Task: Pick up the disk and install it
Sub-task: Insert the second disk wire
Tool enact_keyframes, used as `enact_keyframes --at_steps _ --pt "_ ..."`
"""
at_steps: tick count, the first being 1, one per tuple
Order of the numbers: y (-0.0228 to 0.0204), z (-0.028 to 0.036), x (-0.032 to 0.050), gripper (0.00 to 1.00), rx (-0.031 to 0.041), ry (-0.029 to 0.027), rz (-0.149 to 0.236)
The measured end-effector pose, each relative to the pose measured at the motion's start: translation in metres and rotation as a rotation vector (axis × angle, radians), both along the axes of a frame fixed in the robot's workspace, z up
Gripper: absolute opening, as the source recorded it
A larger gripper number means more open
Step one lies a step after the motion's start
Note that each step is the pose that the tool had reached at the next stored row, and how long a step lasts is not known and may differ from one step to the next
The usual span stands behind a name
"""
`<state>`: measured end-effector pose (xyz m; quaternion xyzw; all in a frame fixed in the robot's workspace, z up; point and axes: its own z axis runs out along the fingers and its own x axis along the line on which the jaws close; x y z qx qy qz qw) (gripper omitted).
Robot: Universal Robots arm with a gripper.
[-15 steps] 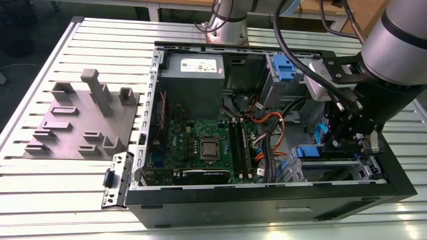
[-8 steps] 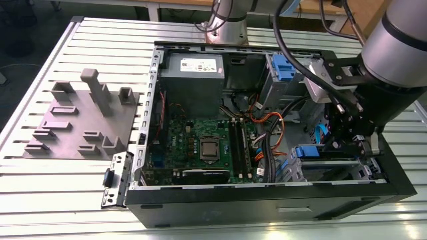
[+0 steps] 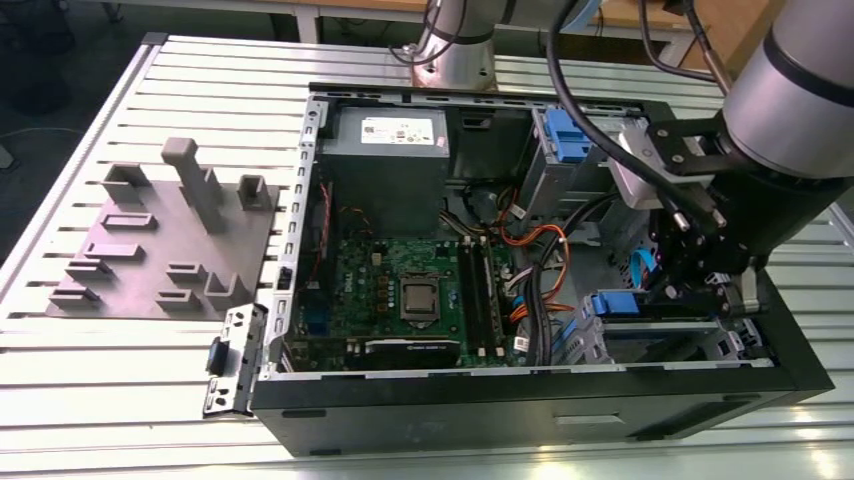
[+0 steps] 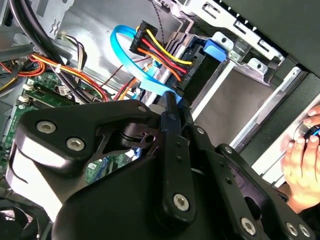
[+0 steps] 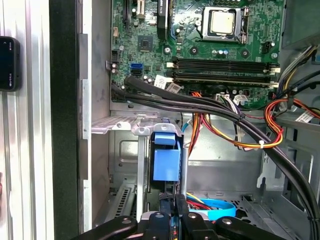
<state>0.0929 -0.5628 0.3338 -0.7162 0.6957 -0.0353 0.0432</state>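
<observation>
Item: disk, standing on edge in the drive bay of an open computer case, gripper clenched on its end.

Exterior view: the gripper (image 3: 703, 285) reaches down into the case (image 3: 534, 400) at about 4 o'clock of the frame; the disk (image 3: 627, 303) shows its blue carrier just beside the fingers, low in the metal bay, well apart from the grey power supply (image 3: 387, 150) at 12 o'clock.
Second wrist view: the black fingers (image 4: 170, 130) close on a thin blue edge; the disk (image 4: 172, 75) carries a plugged power connector (image 4: 160, 55) and a blue data cable (image 4: 132, 65). A hand (image 4: 302, 165) rests at 3 o'clock.
First wrist view: disk (image 5: 166, 162) at 6 o'clock, blue frame, between bay walls, below the motherboard (image 5: 200, 35). Judged stiff, moderately heavy, shock-sensitive; best held by the frame's edges.
</observation>
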Motion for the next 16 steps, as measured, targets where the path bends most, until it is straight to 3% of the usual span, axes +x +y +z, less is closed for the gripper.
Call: enact_keyframes --at_steps 10,11,14,16 --pt "-0.0004 0.0006 0.0 0.16 0.0055 -0.0001 0.0" --pt "-0.0004 0.0008 0.0 0.16 0.0078 0.0 0.0" --pt "-0.0008 0.0008 0.0 0.16 0.0248 0.0 0.0" --pt "-0.0013 0.0008 0.0 0.16 0.027 0.0 0.0"
